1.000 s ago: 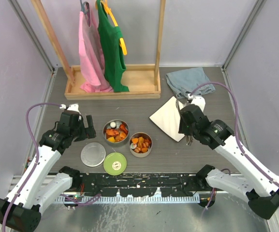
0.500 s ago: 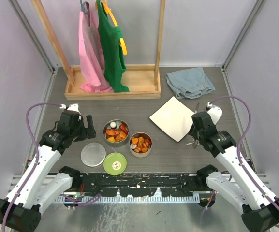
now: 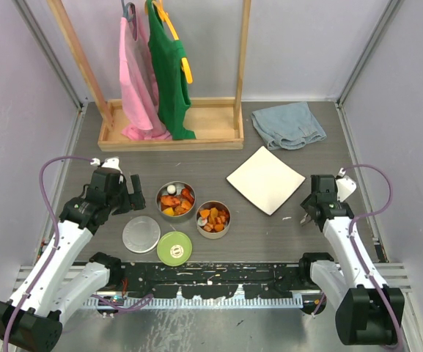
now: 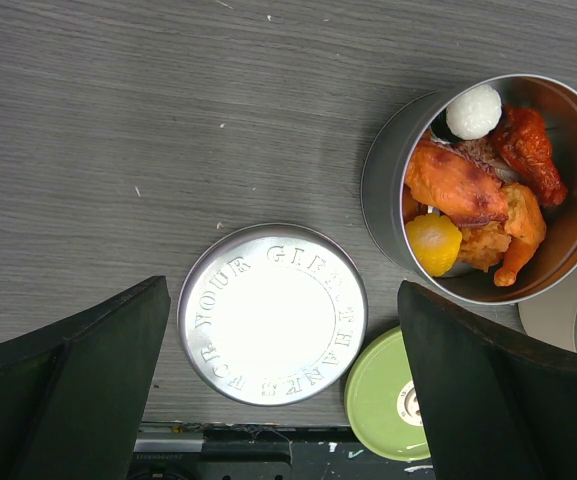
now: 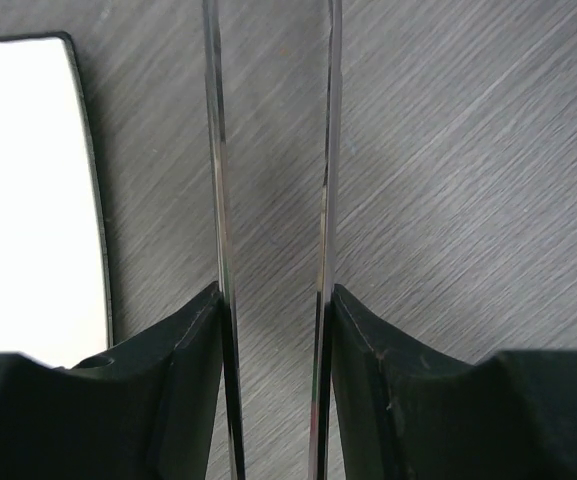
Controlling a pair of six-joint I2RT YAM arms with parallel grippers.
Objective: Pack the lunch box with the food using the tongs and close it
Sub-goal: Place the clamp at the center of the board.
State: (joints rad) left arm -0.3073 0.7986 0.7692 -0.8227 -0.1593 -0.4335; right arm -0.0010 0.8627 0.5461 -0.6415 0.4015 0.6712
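Overhead, the top external view shows the lunch box's two round, shallow stainless-steel tins, the rear tin and the near tin, on the grey bench. Both are filled with orange, red and brown food chunks. The flat steel lid and lime-green lid lie loose just in front of them, and the white square plate looks bare. The left end effector hangs beside the rear tin. The right end effector sits off the plate's right corner, well apart from the tins.

Left wrist view: fingers spread wide and empty, straddling the flat steel lid from above. Food in the rear tin lies below its rim.

Right wrist view: fingers pinch the slim silver metal tongs, both thin arms squeezed nearly parallel above bare bench beside the plate's edge.

Judged hazards: packing appears done and closing remains. A thin lid lying flat offers little edge, so it may skid or tilt when gripped. The tongs might slip if the pinch loosens.
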